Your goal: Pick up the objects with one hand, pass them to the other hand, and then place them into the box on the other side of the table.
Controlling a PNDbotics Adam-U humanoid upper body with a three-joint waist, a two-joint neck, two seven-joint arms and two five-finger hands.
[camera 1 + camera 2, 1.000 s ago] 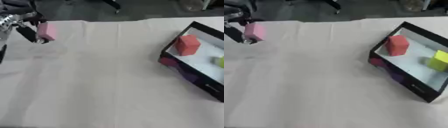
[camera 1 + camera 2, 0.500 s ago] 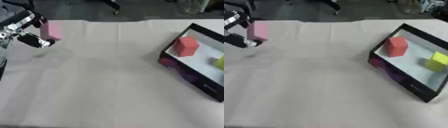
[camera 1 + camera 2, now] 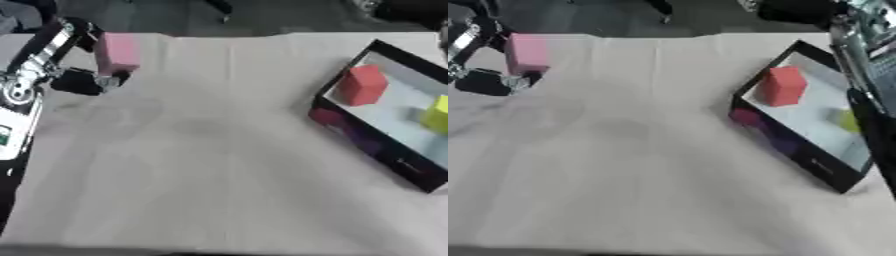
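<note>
Left eye view, fingers: the left hand [image 3: 74, 75] pinches a pink rectangular foam block [image 3: 116, 52], black fingers [image 3: 87, 40] above it and the thumb below, the block upright and clear of the cloth.
Left hand, change: over the last second it carries the block inward from the far left corner toward the middle of the worktop; a second ago the block sat nearer the left edge.
Pink block, place: in the air above the far left part of the cream cloth-covered worktop [image 3: 219, 165], well apart from the box.
Right arm, change: a black and silver arm [image 3: 859, 55] now comes in at the upper right of the right eye view, above the box; it shows in no earlier picture. Its hand is in view, but how its fingers are set cannot be told.
Box: a black-walled open box with a pale floor [image 3: 385, 150] lies askew on the right side.
Box contents: a red foam block [image 3: 360, 85] near its far corner and a yellow-green block [image 3: 435, 114] further right, apart from each other.
Step, as judged: pick-up done, the two arms closing for the hand-over.
Meaning for the task: the pass has not yet happened; the right hand must meet the block somewhere over the middle before it can go into the box.
</note>
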